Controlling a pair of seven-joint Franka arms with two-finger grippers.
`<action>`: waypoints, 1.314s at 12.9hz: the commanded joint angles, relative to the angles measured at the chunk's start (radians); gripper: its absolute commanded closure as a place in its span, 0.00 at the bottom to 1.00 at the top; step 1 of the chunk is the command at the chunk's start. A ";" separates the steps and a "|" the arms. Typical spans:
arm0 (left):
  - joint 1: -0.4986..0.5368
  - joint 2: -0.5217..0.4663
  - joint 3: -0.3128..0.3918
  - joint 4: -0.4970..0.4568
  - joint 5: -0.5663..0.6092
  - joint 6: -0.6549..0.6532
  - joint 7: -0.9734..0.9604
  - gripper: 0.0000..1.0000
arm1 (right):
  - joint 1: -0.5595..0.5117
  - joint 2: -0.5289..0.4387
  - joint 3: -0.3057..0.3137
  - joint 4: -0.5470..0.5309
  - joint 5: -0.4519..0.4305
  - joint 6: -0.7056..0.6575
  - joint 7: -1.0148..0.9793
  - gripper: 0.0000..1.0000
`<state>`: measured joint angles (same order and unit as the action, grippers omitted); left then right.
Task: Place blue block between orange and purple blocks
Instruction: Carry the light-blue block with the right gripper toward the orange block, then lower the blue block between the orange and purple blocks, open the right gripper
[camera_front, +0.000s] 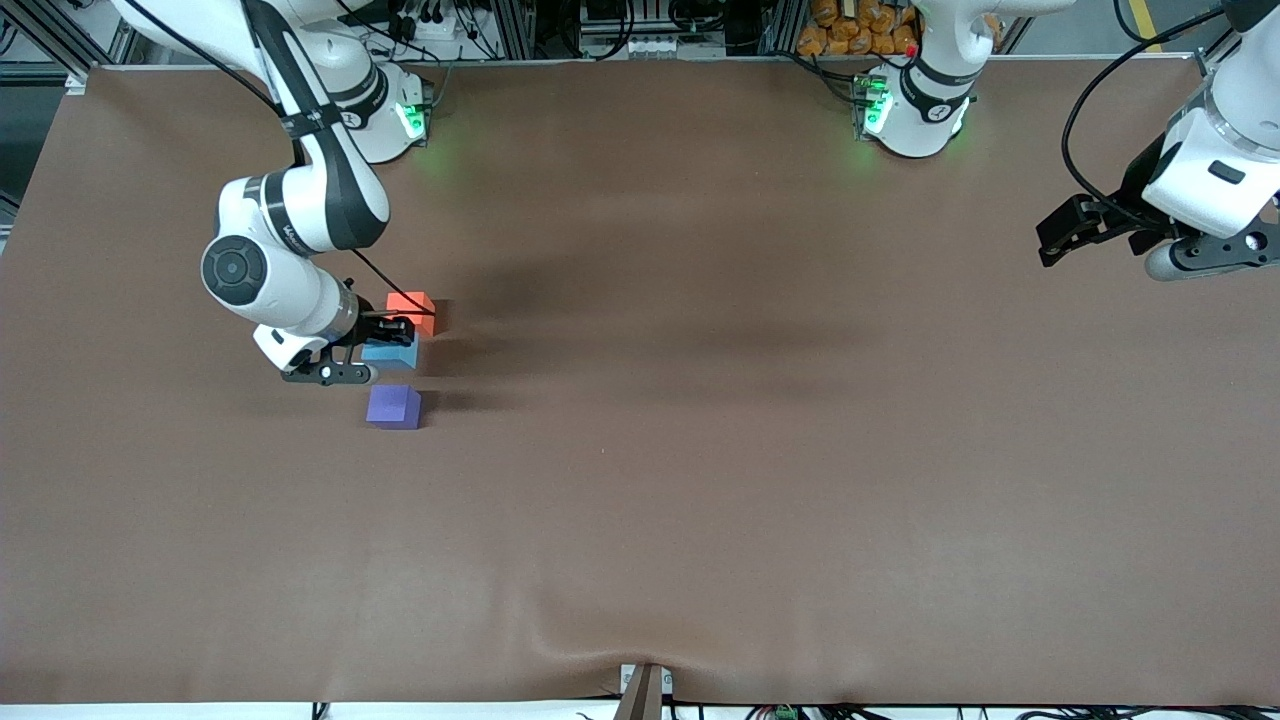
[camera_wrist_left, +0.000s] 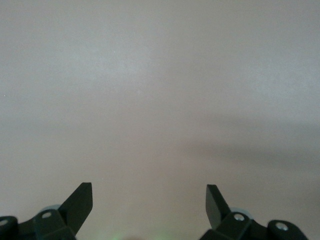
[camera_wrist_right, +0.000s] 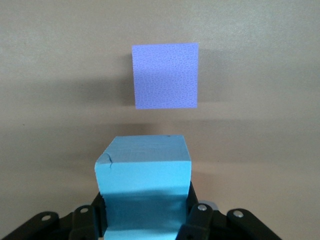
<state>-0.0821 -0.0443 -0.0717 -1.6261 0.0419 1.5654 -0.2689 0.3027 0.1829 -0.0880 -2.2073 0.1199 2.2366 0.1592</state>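
We see the purple block (camera_front: 394, 407) nearest on the tabletop (camera_front: 700, 450); at its twelve o'clock, the right gripper (camera_front: 385, 340) clamps the blue block (camera_front: 392, 352); next the orange block (camera_front: 412, 311); the left gripper (camera_front: 1060, 235) waits with fingers (camera_wrist_left: 80, 205) spread.

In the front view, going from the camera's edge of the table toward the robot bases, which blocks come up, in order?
purple block → blue block, held in the right gripper → orange block
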 joint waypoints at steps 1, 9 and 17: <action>-0.001 -0.012 0.000 0.005 0.013 -0.014 0.013 0.00 | -0.030 -0.007 0.017 -0.044 -0.008 0.055 -0.029 1.00; 0.013 -0.031 0.006 0.006 0.015 -0.037 0.078 0.00 | -0.031 0.041 0.017 -0.063 -0.002 0.119 -0.027 1.00; 0.013 -0.039 0.004 0.008 0.015 -0.050 0.085 0.00 | -0.022 0.105 0.019 -0.100 0.000 0.254 -0.026 1.00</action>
<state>-0.0746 -0.0685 -0.0597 -1.6232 0.0419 1.5325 -0.2018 0.2943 0.2864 -0.0817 -2.2874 0.1199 2.4521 0.1472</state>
